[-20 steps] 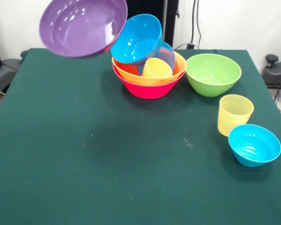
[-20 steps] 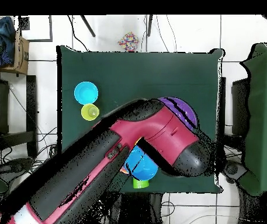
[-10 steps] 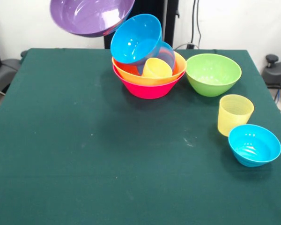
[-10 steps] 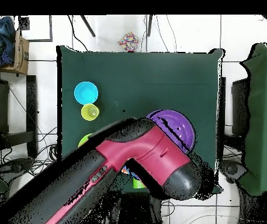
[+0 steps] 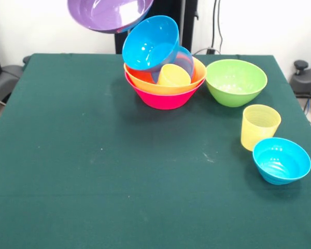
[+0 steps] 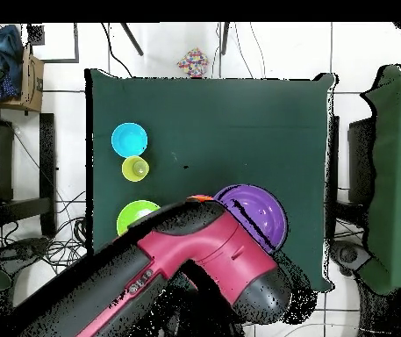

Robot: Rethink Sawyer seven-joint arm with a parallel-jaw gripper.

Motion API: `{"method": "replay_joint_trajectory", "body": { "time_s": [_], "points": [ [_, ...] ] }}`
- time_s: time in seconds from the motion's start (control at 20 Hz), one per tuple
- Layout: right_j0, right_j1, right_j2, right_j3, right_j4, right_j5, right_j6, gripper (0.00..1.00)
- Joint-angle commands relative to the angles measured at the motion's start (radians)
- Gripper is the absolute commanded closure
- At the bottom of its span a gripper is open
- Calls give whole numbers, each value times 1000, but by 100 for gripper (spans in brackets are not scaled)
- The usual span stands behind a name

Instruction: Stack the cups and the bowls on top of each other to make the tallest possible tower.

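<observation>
In pink bowl (image 5: 163,98): orange bowl (image 5: 145,78) w/ yellow-orange cup (image 5: 173,75), blue bowl (image 5: 149,42).

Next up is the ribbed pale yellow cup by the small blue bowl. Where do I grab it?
Take the ribbed cup by its open rim, coming straight down from above. It stands upright, mouth up, and the small blue bowl sits close beside it, so a top pinch on the far wall looks safest.

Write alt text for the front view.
A wide shallow purple plastic bowl hangs in the air above a leaning pile of nested bowls on a green table. A green bowl, ribbed yellow cup and small blue bowl stand apart.
</observation>
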Motion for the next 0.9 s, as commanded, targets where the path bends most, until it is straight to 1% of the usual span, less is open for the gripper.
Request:
{"method": "replay_joint_trajectory", "body": {
  "time_s": [0.05, 0.2, 0.6, 0.9],
  "points": [
    [20, 10, 140, 109, 33, 108, -56, 100],
    [37, 13, 145, 130, 43, 132, -66, 100],
    [83, 18, 155, 160, 68, 163, -42, 100],
    [117, 15, 158, 177, 84, 165, -11, 100]
  ]
}}
